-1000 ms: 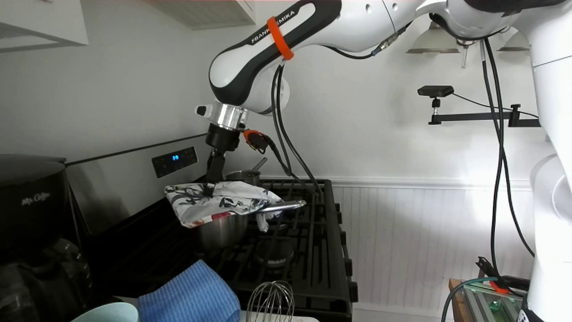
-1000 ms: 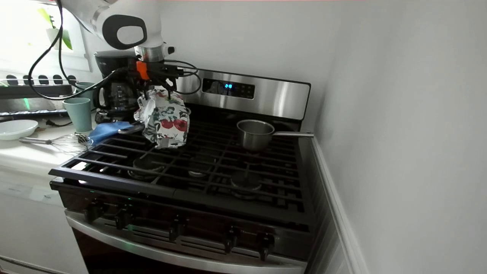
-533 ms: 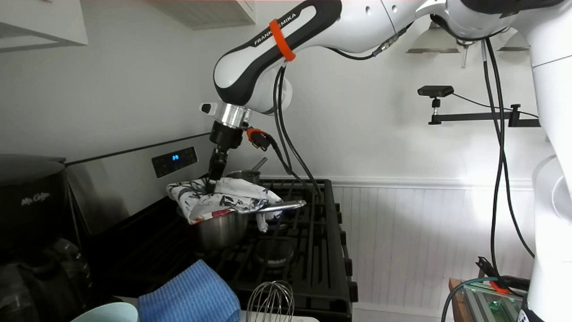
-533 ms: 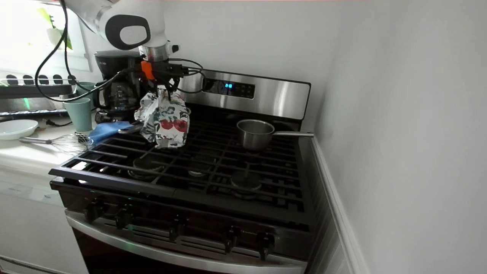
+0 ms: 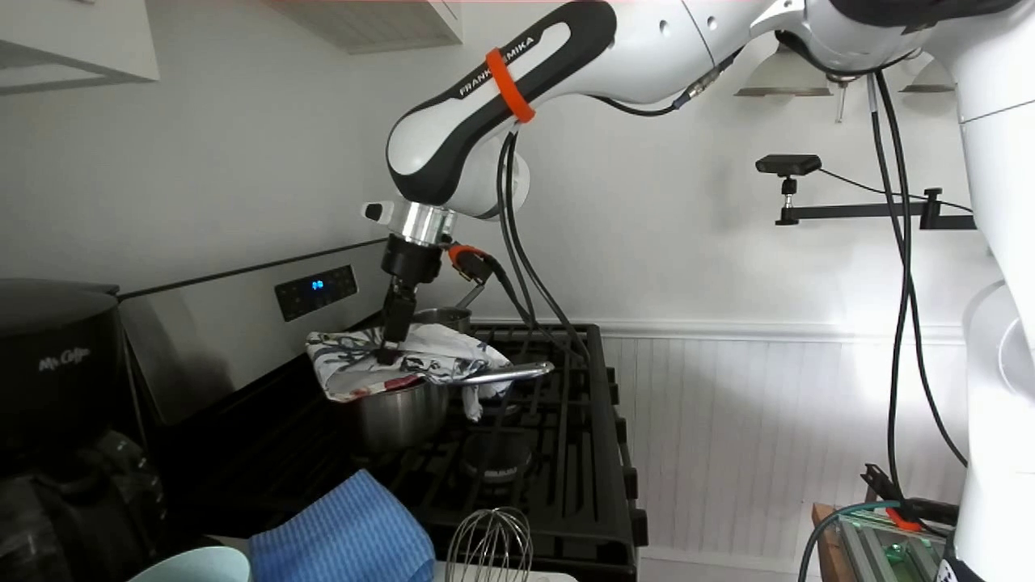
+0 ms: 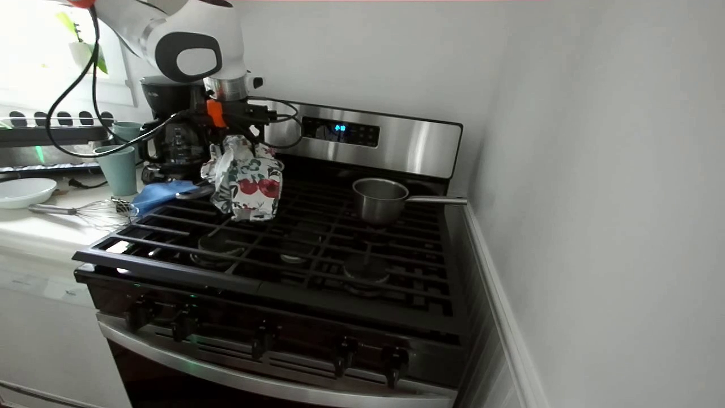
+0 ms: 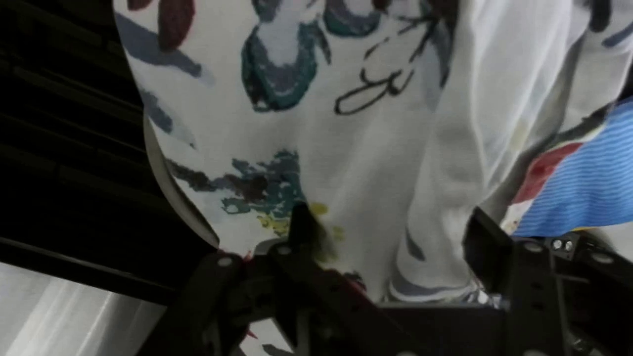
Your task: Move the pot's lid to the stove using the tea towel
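Above the stove [image 6: 311,303], the claw [image 7: 388,217] has just dipped toward the tea towel [image 6: 257,187], standing wide, nothing clamped. This suggests a grip being lined up, the lid not yet taken. In an exterior view the towel drapes over the steel pot [image 5: 400,416], at the claw's six o'clock. The lid is hidden, presumably beneath; at nine o'clock in the wrist view a pale rim [image 7: 173,198] shows, lid's or pot's, unclear.

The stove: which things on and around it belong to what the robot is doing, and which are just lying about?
Part of the job, it seems:
flowered towel
pot under it
pot's lid, not clearly visible
stove
robot's jaws, standing apart

Just lying about:
blue cloth
whisk
uncovered saucepan
coffee maker
white bowl
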Controlling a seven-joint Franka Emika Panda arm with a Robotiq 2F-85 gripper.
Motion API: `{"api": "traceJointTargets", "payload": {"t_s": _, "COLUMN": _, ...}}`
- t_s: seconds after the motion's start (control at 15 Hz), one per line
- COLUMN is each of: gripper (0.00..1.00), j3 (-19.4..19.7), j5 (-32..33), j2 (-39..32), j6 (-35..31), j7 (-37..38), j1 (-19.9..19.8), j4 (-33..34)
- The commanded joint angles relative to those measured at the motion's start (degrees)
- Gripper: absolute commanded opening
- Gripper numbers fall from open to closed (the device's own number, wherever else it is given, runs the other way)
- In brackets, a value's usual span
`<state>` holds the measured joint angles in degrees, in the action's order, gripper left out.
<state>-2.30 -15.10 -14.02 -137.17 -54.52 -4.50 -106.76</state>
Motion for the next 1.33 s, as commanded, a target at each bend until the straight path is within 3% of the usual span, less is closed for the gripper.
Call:
{"api": "traceJointTargets", "payload": {"t_s": 0.0, "gripper": 0.47, "j3": -0.8, "j5": -0.3, "j2": 0.6, "j6": 1.1, "j7": -0.4, "j1": -0.7, "j4": -0.8}}
{"api": "traceJointTargets", "payload": {"t_s": 0.4, "gripper": 0.04, "j3": -0.9, "j5": -0.3, "j2": 1.1, "j6": 1.2, "j7": -0.5, "j1": -1.1, "j4": -0.7}}
{"api": "traceJointTargets", "payload": {"t_s": 0.67, "gripper": 0.00, "j3": -1.1, "j5": -0.3, "j2": 1.5, "j6": 1.0, "j7": -0.7, "j1": -1.0, "j4": -0.1}}
{"api": "traceJointTargets", "payload": {"t_s": 1.27, "gripper": 0.03, "j3": -1.6, "j5": 0.6, "j2": 2.3, "j6": 0.8, "j7": -1.3, "j1": -0.6, "j4": 0.4}}
